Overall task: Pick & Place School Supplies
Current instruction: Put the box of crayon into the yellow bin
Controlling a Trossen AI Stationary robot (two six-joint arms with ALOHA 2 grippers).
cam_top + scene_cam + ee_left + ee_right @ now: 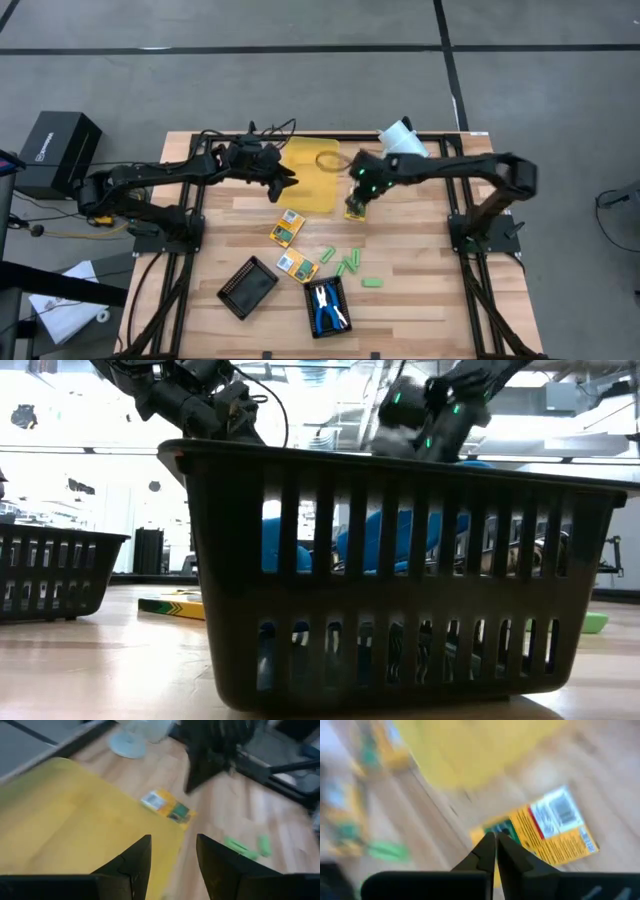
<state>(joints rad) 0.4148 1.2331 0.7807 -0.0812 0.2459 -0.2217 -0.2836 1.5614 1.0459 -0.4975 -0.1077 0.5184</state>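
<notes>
The right gripper (496, 851) hangs with its fingers pressed together, holding nothing, just above a yellow-orange box (545, 840) beside the yellow bin (312, 175); the left gripper (172, 860), fingers narrowly parted and empty, hovers over the bin's left side; two more boxes (288, 229) and green sticks (350, 263) lie nearer.

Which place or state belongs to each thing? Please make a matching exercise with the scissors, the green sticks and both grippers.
Things:
1. scissors
2. left gripper
3. right gripper
4. green sticks

Places or states:
A. open, at the yellow bin
B. inside a black tray
C. loose on the table
D. shut, above a yellow box

Pairs: 1-B, 2-A, 3-D, 4-C
</notes>
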